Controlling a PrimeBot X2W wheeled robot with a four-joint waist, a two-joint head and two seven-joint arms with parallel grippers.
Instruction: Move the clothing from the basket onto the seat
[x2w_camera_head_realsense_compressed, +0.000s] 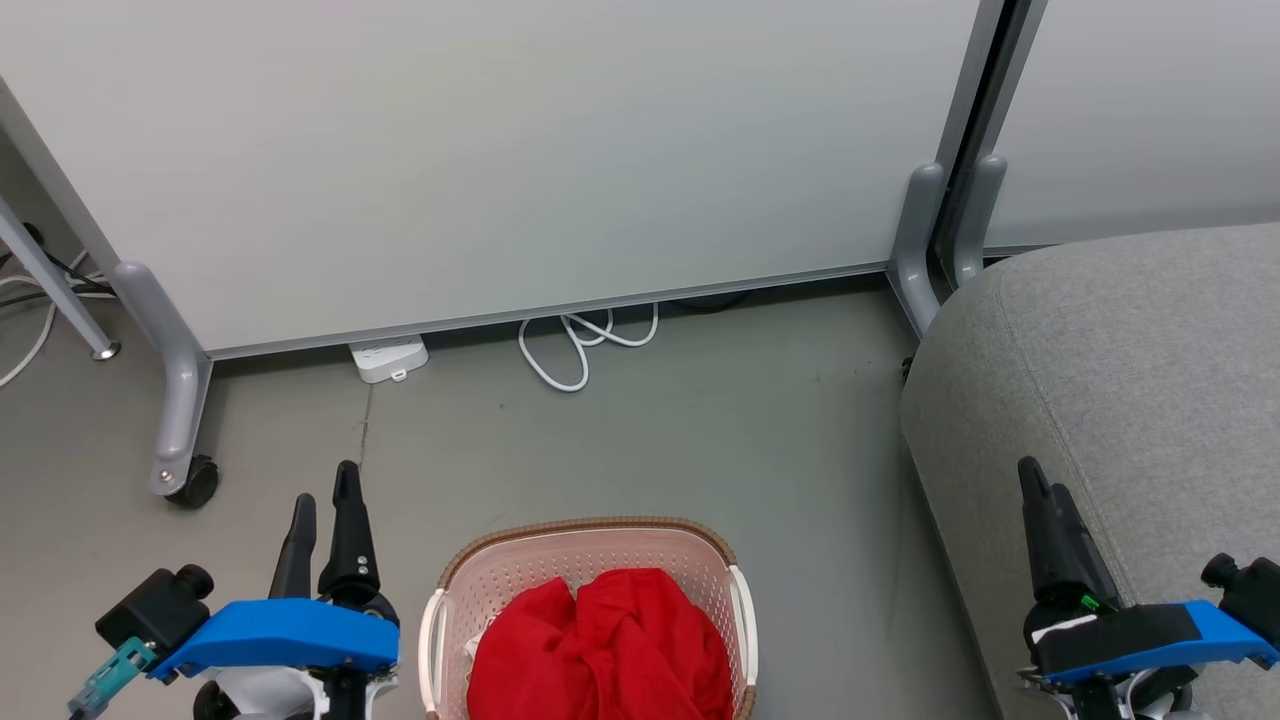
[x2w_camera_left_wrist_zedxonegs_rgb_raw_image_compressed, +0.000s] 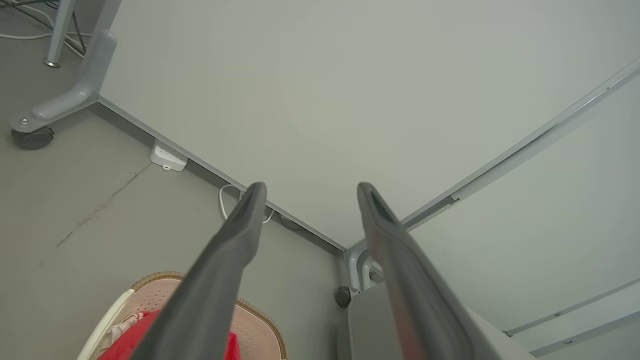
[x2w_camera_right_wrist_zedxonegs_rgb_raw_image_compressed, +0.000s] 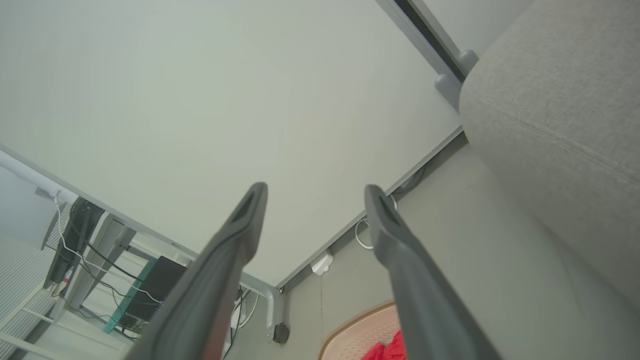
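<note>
Our left claw (x2w_camera_head_realsense_compressed: 325, 488) hangs just to the left of the basket (x2w_camera_head_realsense_compressed: 590, 523), its two dark fingers spread apart and pointing away from us with nothing between them; our left wrist view confirms the gap, with the pale panel and floor beyond the basket seen through it. Our right claw (x2w_camera_head_realsense_compressed: 1036, 482) is well to the right of the basket, over the near edge of the seat (x2w_camera_head_realsense_compressed: 1150, 380). From the head its fingers overlap, but our right wrist view shows them parted and empty as well. The basket stands on the grey floor (x2w_camera_head_realsense_compressed: 700, 430) between our two claws, touching neither. The clothing (x2w_camera_head_realsense_compressed: 600, 640) lies bunched inside the basket, a bright red heap that fills most of its width and rises about level with the brown rim. A little pale fabric shows at the heap's left edge, against the basket's left wall. The seat stands right of the basket with a strip of bare floor between them, and we see nothing lying on its grey cushion. Beyond the basket a wheeled partition panel (x2w_camera_head_realsense_compressed: 500, 150) closes off the floor. At the panel's foot, beyond the basket and to its left, sits a white power strip (x2w_camera_head_realsense_compressed: 388, 358). A looped white cable (x2w_camera_head_realsense_compressed: 580, 350) lies straight beyond the basket.
</note>
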